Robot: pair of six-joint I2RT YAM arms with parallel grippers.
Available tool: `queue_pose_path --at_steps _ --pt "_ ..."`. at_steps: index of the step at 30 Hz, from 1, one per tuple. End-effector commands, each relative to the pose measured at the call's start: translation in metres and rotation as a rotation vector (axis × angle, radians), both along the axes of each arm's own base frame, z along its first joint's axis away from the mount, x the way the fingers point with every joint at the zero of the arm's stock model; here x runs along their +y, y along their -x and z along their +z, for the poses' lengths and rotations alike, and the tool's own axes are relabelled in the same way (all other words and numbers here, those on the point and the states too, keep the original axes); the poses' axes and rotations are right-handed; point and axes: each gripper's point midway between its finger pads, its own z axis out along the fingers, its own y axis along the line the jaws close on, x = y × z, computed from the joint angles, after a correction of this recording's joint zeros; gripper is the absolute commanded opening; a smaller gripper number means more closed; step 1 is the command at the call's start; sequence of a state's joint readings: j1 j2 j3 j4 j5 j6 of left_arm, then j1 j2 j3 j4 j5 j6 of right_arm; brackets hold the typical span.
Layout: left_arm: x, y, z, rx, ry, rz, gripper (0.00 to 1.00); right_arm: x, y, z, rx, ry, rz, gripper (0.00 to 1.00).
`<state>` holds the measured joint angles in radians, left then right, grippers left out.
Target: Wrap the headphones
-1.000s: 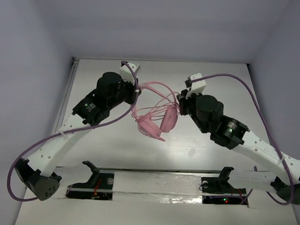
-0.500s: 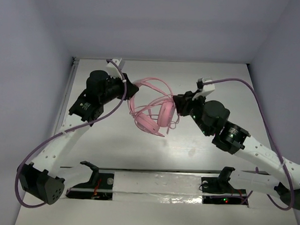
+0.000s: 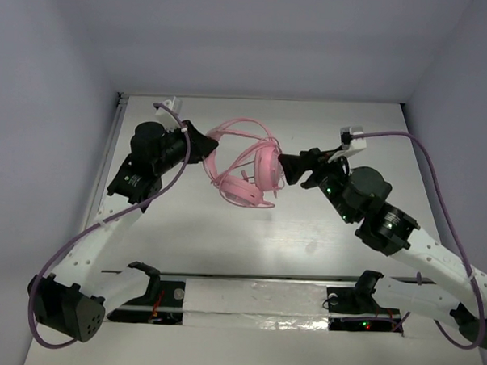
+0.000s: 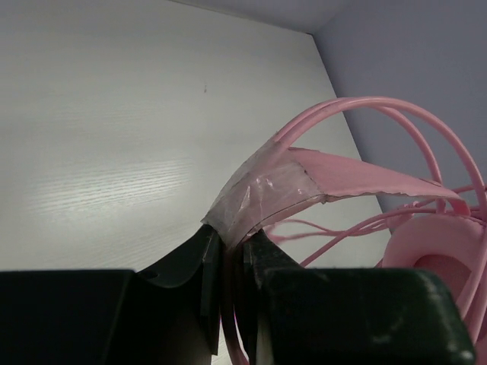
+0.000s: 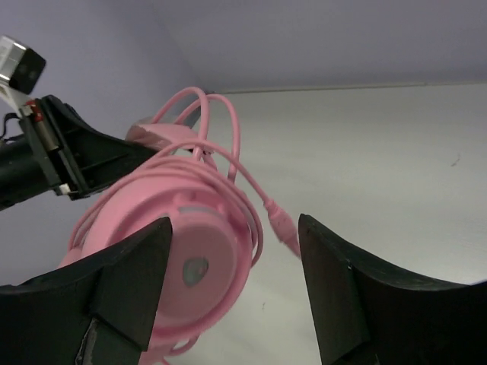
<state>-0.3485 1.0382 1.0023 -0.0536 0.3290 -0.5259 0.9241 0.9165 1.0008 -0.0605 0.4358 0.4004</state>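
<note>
White table [image 3: 224, 246], headphones [image 3: 252, 171] between arms, left tool [image 3: 208, 144] clenched on headband [image 4: 304, 171], right tool [image 3: 295, 169] released just beside earcup [image 5: 198, 258]

- The headphones [image 3: 248, 166] are over the far middle of the table [image 3: 224, 254], between the two grippers.
- The left gripper [image 3: 206, 142] is on their left, its jaws closed on the headband [image 4: 262, 186].
- The right gripper [image 3: 296, 170] is just right of them, with one earcup [image 5: 194, 266] in front of its spread jaws.
- The cord [image 5: 251, 186] loops around that earcup.
</note>
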Motion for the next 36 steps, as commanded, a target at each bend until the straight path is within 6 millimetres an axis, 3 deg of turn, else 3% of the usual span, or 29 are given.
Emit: queue_pose_path --at_steps 1,7,15,18,23,24,25,27,28,30,31,33,34,36 --pt "0.016 -0.002 0.036 -0.03 0.15 0.103 0.0 -0.012 0.014 0.024 -0.044 -0.071 0.018 0.74" --pt "0.043 0.012 0.032 -0.059 0.114 0.209 0.0 -0.033 0.024 0.022 -0.044 -0.076 -0.007 0.74" --pt "0.062 0.031 0.015 -0.044 -0.022 0.245 0.0 -0.042 0.031 -0.004 0.008 -0.062 -0.014 0.73" --pt "0.058 0.023 -0.002 -0.008 -0.044 0.234 0.0 -0.037 0.03 -0.01 0.012 -0.051 -0.002 0.74" --pt "0.049 -0.013 -0.056 0.091 -0.088 0.244 0.0 -0.03 0.029 -0.019 0.018 -0.046 0.021 0.74" --pt "0.047 -0.022 -0.057 0.077 -0.077 0.252 0.0 -0.029 0.029 -0.021 0.021 -0.043 0.024 0.74" --pt "0.046 -0.033 -0.075 0.117 -0.093 0.264 0.0 -0.028 0.029 -0.023 0.022 -0.039 0.025 0.74" --pt "0.033 -0.049 -0.071 0.07 -0.054 0.252 0.0 -0.028 0.03 -0.025 0.024 -0.037 0.03 0.74" --pt "0.026 -0.058 -0.084 0.098 -0.048 0.252 0.0 -0.027 0.031 -0.025 0.023 -0.04 0.036 0.74" --pt "0.011 -0.075 -0.077 0.061 -0.022 0.244 0.0 -0.026 0.032 -0.023 0.016 -0.054 0.048 0.74" --pt "-0.006 -0.082 -0.093 0.091 -0.037 0.227 0.0 -0.024 0.033 -0.022 0.011 -0.057 0.059 0.74" --pt "-0.032 -0.095 -0.08 0.044 -0.016 0.194 0.0 -0.022 0.033 -0.022 0.011 -0.055 0.065 0.74" --pt "-0.045 -0.101 -0.099 0.072 -0.046 0.192 0.0 -0.022 0.033 -0.022 0.012 -0.054 0.064 0.74" --pt "-0.063 -0.113 -0.094 0.046 -0.013 0.173 0.0 -0.022 0.032 -0.023 0.011 -0.05 0.064 0.74"
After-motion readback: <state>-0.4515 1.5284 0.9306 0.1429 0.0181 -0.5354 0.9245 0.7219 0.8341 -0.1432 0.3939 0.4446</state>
